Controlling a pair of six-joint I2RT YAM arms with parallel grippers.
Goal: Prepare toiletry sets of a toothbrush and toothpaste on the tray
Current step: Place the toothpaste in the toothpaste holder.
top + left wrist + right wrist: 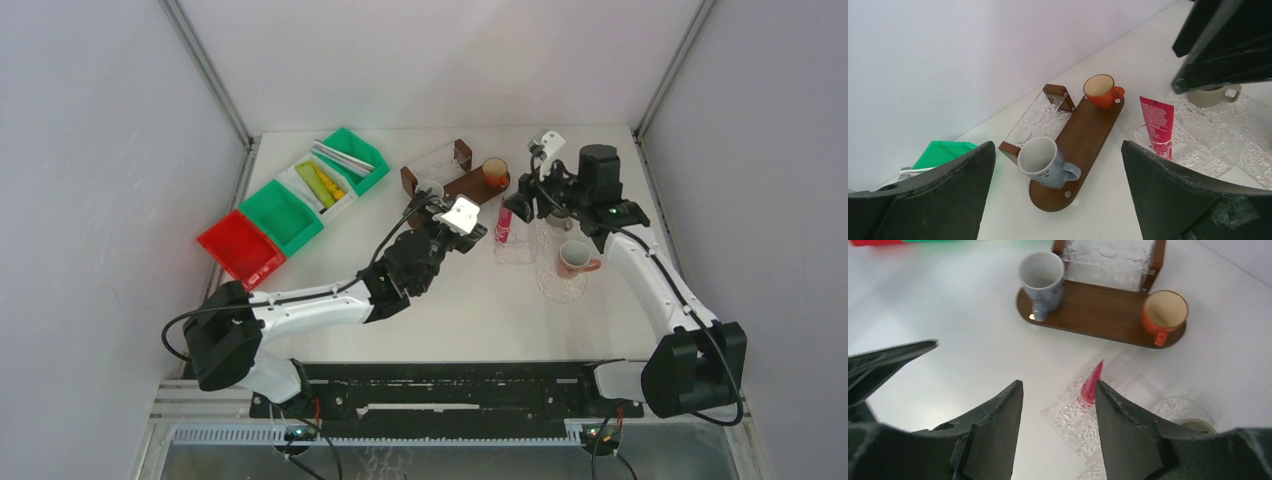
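While right arm [650, 270] half hides brownish cup [1210, 95], right gripper [1058, 387] hangs spread and empty over lone pink tube [1091, 385], upright in glass dish [1068, 415] at 4 o'clock of wooden tray [1088, 130]. Tray: two cups, grey mug [1040, 162], orange cup [1102, 90]. Left gripper [1058, 150] wide, empty.
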